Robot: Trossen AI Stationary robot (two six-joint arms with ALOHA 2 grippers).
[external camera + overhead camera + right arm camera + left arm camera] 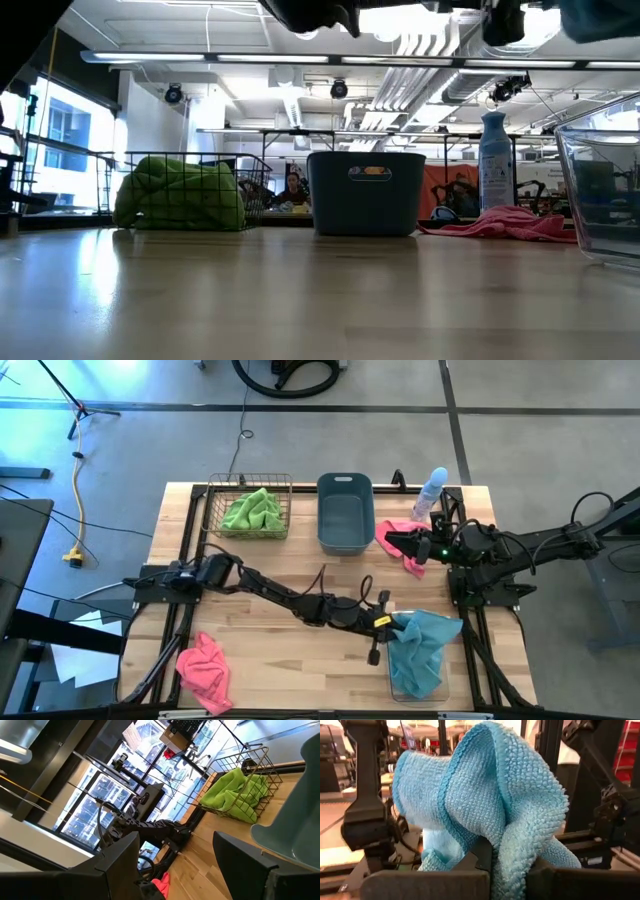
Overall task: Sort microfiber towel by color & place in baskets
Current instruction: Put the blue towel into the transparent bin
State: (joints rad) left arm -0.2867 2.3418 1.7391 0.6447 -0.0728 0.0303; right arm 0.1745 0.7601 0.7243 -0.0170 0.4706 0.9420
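While your left hand (385, 624) grips the light blue towel (420, 647) draped over the clear bin (400, 685) at the tabletop's near right, release too early and it slides off the rim; right hand (408, 541), fingers apart, waits by the pink towel (402, 544).

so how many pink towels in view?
2. One pink towel lies on the table's near left corner; the other lies between the grey tub and the spray bottle, under the right gripper. None visible in any basket.
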